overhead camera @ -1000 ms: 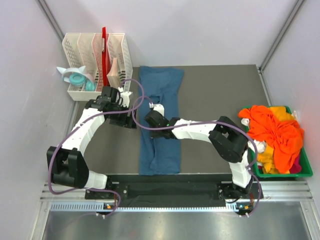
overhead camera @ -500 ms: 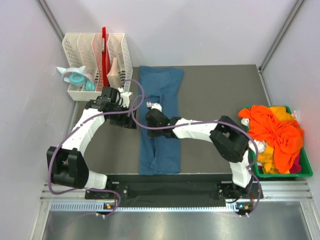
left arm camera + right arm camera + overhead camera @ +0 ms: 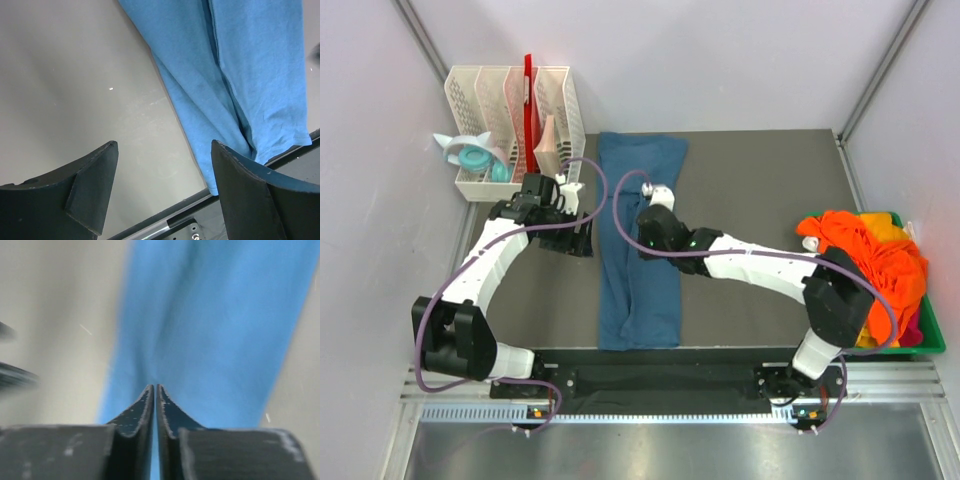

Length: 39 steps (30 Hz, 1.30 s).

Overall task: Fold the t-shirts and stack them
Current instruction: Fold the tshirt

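Hovering over the blue tee (image 3: 638,290), my right pincer (image 3: 156,387) has its fingers almost touching, nothing between them. My left pincer (image 3: 164,145) stands wide open and empty, beside the tee's left edge. The tee lies as a long strip on the table (image 3: 750,170); orange tees (image 3: 870,255) are heaped in the bin (image 3: 938,347) at right.

T-shirt (image 3: 640,300) lies centred on table (image 3: 750,180), bin (image 3: 895,349) far right.
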{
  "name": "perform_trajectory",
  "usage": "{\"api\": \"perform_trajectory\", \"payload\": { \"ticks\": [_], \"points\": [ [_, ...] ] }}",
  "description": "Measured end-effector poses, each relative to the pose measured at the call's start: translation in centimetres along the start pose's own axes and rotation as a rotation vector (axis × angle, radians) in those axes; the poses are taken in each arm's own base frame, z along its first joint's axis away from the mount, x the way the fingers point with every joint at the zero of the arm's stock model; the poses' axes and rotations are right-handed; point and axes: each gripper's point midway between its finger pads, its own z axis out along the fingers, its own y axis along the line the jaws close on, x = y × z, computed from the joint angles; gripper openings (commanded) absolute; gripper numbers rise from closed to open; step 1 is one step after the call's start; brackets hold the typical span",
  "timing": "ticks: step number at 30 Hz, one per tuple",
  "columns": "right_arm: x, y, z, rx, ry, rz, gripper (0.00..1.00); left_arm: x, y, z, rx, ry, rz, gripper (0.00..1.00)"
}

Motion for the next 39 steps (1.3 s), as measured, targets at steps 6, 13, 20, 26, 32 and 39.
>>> {"api": "perform_trajectory", "payload": {
  "ticks": [6,13,20,26,32,39],
  "points": [
    [9.0,-2.6,0.4,0.093,0.191,-0.079,0.0,0.0,0.0,0.0,0.0,-0.001,0.0,0.8],
    [11.8,-1.1,0.9,0.072,0.233,-0.091,0.0,-0.1,0.0,0.0,-0.001,-0.004,0.001,0.79],
    [15.0,-0.1,2.3,0.055,0.301,-0.111,0.0,-0.1,0.1,0.0,-0.004,-0.004,0.001,0.79],
    [15.8,2.0,3.0,0.001,0.316,-0.124,0.01,-0.1,0.1,0.1,-0.004,-0.003,0.001,0.79],
    [15.9,3.8,3.8,-0.038,0.33,-0.134,0.2,0.0,0.1,0.1,-0.004,-0.003,0.001,0.79],
    [13.7,0.0,0.9,0.08,0.265,-0.11,0.54,0.0,0.1,0.1,-0.004,-0.003,0.001,0.8]
  ]
}}
